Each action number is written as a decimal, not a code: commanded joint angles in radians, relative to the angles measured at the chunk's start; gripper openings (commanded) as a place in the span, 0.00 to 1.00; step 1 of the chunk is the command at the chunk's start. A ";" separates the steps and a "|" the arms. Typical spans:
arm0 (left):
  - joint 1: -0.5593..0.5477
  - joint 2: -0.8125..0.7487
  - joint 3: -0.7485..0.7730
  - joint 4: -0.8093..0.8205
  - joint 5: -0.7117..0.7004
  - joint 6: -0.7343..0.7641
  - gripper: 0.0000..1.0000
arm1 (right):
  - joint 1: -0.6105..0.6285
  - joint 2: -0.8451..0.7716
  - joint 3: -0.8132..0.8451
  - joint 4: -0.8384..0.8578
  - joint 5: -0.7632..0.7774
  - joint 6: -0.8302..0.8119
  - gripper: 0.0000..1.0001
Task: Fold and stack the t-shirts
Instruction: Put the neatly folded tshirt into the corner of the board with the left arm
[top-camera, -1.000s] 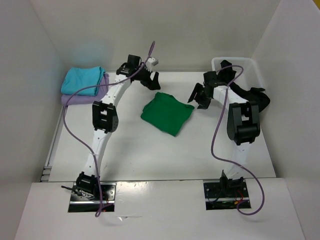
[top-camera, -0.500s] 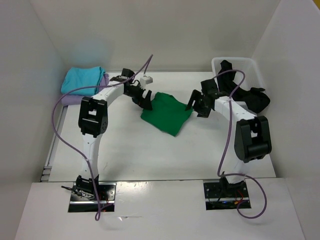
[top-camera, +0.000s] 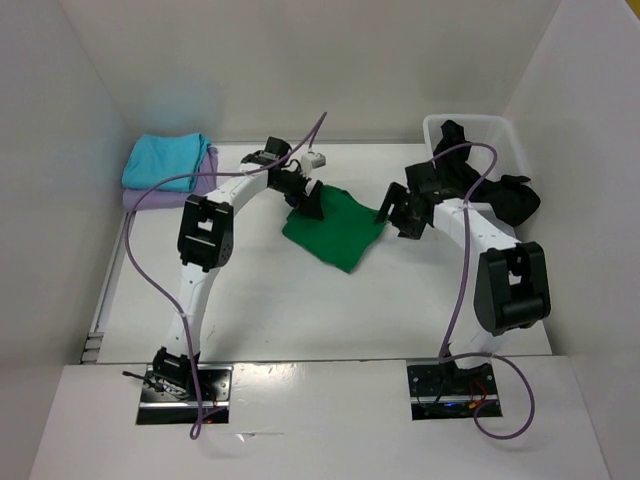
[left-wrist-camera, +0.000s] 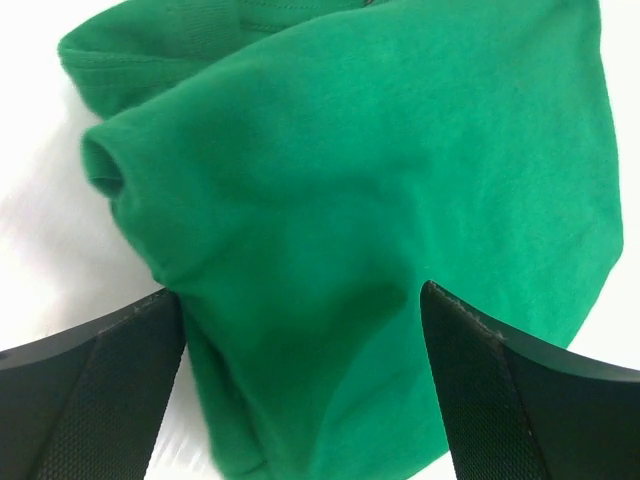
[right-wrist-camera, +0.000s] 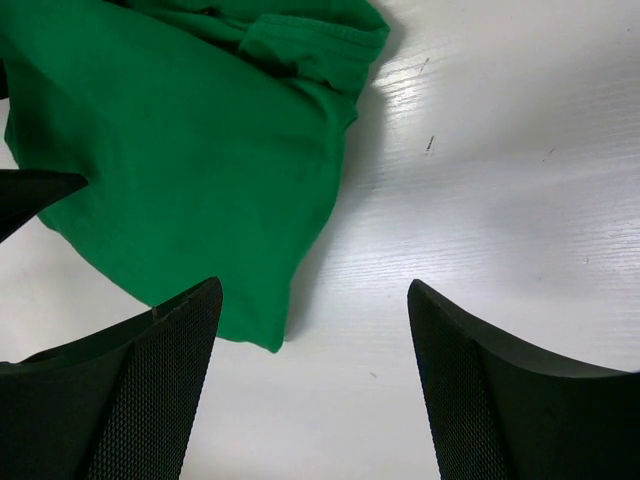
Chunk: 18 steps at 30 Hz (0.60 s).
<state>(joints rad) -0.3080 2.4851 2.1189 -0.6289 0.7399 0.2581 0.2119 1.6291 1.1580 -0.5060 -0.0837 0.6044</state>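
Looks like grabbing the folded bright green cloth t-shirt (left-wrist-camera: 350, 150), right under the wide-open left claw (left-wrist-camera: 300, 300), partly under the wide-open right claw (right-wrist-camera: 312, 290). Next up: probably pinching both edges together.

A white table (top-camera: 300, 310) is filling the middle of the overhead view, and plain white walls are closing it in: a back wall (top-camera: 350, 70) is running across the top of the frame, a left wall (top-camera: 50, 200) is slanting down the left side, and a right wall (top-camera: 585, 150) is slanting down the right. A white plastic bin (top-camera: 495, 120) is sitting at the table's upper right corner, while a white ledge (top-camera: 320, 420) is stretching across the bottom of the frame. Even light is falling everywhere, leaving a faint bluish tint on the back wall at upper left and a soft sheen on the tabletop in the right wrist view.
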 joint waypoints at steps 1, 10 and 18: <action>-0.036 0.093 -0.049 -0.121 0.021 -0.017 1.00 | 0.006 -0.074 0.025 -0.023 0.033 -0.009 0.80; -0.066 0.132 -0.086 -0.132 0.081 -0.048 0.58 | -0.014 -0.129 0.062 -0.052 0.053 -0.018 0.80; -0.128 0.069 -0.125 -0.149 0.127 -0.010 0.00 | -0.065 -0.169 0.062 -0.071 0.053 -0.028 0.81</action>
<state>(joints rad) -0.4015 2.5278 2.0628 -0.6773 0.9260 0.2054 0.1673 1.5070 1.1790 -0.5545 -0.0555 0.5941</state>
